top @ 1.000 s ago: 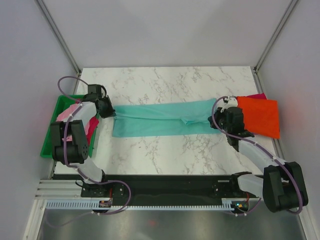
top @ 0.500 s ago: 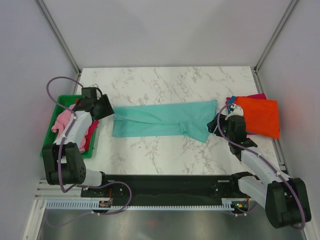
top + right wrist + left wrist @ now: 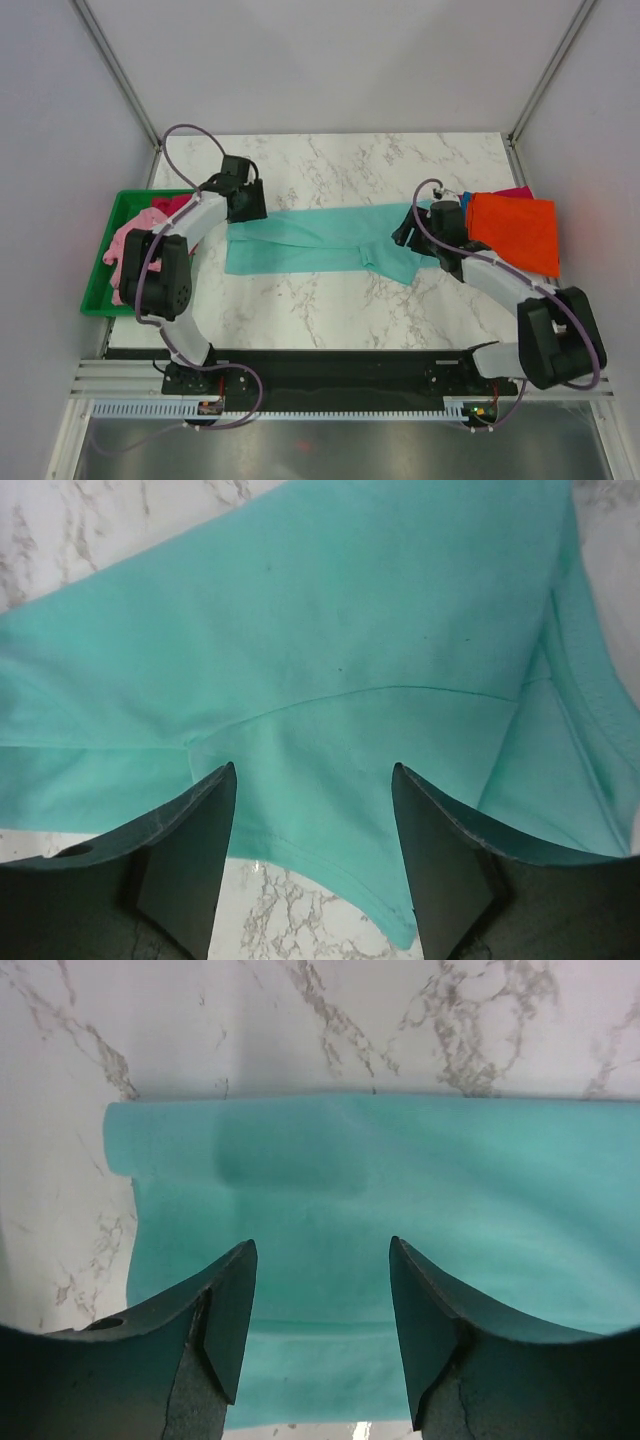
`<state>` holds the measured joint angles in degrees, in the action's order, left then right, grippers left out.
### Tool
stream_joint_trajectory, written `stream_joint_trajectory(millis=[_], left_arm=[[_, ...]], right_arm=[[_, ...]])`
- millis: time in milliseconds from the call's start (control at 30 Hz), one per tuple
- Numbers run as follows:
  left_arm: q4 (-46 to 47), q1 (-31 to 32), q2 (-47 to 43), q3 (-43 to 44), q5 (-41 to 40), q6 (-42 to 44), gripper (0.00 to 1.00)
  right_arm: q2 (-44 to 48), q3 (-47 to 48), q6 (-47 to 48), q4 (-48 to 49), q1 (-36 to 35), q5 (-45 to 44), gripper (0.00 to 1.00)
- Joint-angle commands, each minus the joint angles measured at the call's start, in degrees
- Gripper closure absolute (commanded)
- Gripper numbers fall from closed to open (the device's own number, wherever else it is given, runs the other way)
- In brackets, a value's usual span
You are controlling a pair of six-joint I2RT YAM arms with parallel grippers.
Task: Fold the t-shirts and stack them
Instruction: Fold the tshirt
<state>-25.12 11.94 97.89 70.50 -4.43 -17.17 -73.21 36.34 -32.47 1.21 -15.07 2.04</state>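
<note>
Across middle of overhead frame, teal t-shirt (image 3: pixel 320 240) lies as long folded strip on marble table (image 3: pixel 340 165). Left gripper (image 3: pixel 320 1330) over strip's left end, fingers spread apart, nothing between them. Right gripper (image 3: pixel 312 865) over right end, also spread, empty. Orange t-shirt (image 3: pixel 518 230) folded at right edge. Pink t-shirt (image 3: pixel 128 248) in green tray (image 3: pixel 98 295), far left.

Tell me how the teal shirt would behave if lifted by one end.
Probably floppy: the teal shirt lies flat in soft folds, so it would sag. Likely light, being thin; its folded layers may slide open.
</note>
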Motion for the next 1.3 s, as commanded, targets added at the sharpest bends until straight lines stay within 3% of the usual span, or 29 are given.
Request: stream_joint_trajectory(millis=[0, 200, 333, 500, 633, 767, 867, 1000, 1167, 1267], left_arm=[[-1.5, -0.2, 6.5, 3.8, -0.4, 0.0, 0.37], [-5.7, 0.3, 10.8, 2.9, -0.2, -3.1, 0.39], [-6.3, 1.1, 8.6, -1.4, 1.5, -6.5, 0.40], [-3.9, 4.9, 3.4, -11.7, 8.9, -11.0, 0.42], [-2.8, 15.1, -2.3, -17.8, 11.4, -16.5, 0.42], [4.5, 31.0, -3.7, -23.7, 19.0, -30.4, 0.41], [5.0, 39.3, -1.3, -21.6, 19.1, -35.0, 0.39], [1.3, 44.6, -2.9, -16.9, 17.5, -36.8, 0.36], [-4.7, 51.7, -11.1, -12.8, 16.0, -39.4, 0.33], [-8.7, 55.1, -16.5, -9.4, 11.3, -39.8, 0.31]], right_arm=[[-8.8, 6.4, -2.9, -3.2, -1.4, -3.5, 0.28], [-30.1, 20.9, -3.0, -8.3, -0.9, -5.4, 0.23], [-43.0, 33.4, -2.2, -11.3, 0.9, -3.3, 0.23], [-61.4, 61.7, 0.3, -19.5, 2.1, -2.2, 0.23], [-73.5, 81.1, -0.3, -21.5, 2.0, 5.6, 0.17], [-87.2, 101.8, -1.6, -20.6, 0.7, 13.1, 0.10], [-90.8, 104.5, -3.3, -15.3, -0.8, 17.2, 0.07], [-90.3, 101.0, -3.2, -9.8, -2.0, 16.9, 0.05], [-89.9, 101.3, -4.0, -9.5, -2.2, 11.7, 0.04], [-89.0, 101.3, -5.0, -6.9, -2.2, 13.6, 0.03]])
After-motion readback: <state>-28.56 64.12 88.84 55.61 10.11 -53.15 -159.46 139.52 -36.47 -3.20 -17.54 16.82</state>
